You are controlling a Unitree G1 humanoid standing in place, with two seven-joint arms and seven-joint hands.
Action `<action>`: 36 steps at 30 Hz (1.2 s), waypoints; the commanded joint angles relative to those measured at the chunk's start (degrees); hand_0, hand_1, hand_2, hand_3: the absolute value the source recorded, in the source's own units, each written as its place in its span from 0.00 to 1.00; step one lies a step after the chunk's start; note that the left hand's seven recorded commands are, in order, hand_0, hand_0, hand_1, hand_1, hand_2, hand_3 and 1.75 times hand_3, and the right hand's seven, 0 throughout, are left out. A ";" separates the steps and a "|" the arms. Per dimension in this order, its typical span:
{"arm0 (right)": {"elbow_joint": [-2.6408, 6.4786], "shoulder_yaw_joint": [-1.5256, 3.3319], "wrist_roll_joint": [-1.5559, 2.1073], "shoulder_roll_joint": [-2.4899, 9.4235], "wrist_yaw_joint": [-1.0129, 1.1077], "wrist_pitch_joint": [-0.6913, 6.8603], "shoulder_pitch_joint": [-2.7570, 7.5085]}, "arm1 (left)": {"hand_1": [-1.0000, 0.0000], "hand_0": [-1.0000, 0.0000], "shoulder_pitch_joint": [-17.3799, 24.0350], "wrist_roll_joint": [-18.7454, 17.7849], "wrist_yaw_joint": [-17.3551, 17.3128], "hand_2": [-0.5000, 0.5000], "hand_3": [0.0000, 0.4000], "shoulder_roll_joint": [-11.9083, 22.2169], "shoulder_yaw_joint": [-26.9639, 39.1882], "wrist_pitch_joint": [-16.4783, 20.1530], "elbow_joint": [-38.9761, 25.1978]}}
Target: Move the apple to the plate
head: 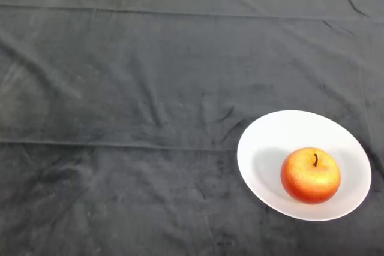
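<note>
The apple (311,175) is sitting stem-up inside the white plate (270,142) at the lower right of the frame, resting toward the plate's right side, so the task looks finished. The dark cloth (132,100) is covering the tabletop. No hand is showing.

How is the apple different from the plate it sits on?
The apple is red and orange, while the plate is plain white. The apple is a round ball with a dark stem pointing up; the plate is wide and shallow. The apple is much smaller and sits inside the plate, toward the side nearer the robot, while the plate rests on the dark cloth. Both have round outlines and smooth surfaces.
</note>
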 commanded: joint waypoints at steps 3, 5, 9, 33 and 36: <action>0.49 -0.91 0.65 -0.99 -0.17 -0.32 -0.26 | 1.00 1.00 -2.16 1.04 -0.82 0.50 0.00 -0.83 3.65 1.06 -0.05; 0.48 -0.91 0.64 -0.99 -0.18 -0.32 -0.26 | 1.00 1.00 -2.09 1.15 -1.09 0.50 0.00 -0.91 3.90 1.24 -0.23; 0.46 -0.91 0.64 -0.98 -0.18 -0.32 -0.26 | 1.00 1.00 -1.99 1.43 -1.48 0.50 0.00 -1.12 4.37 1.56 -0.57; 0.38 -0.90 0.63 -0.95 -0.23 -0.32 -0.23 | 1.00 1.00 -2.27 3.35 -3.01 0.50 0.00 -2.40 6.86 2.53 -1.26; 0.37 -0.90 0.63 -0.94 -0.23 -0.32 -0.23 | 1.00 1.00 -2.30 3.53 -3.21 0.50 0.00 -2.51 7.15 2.60 -1.29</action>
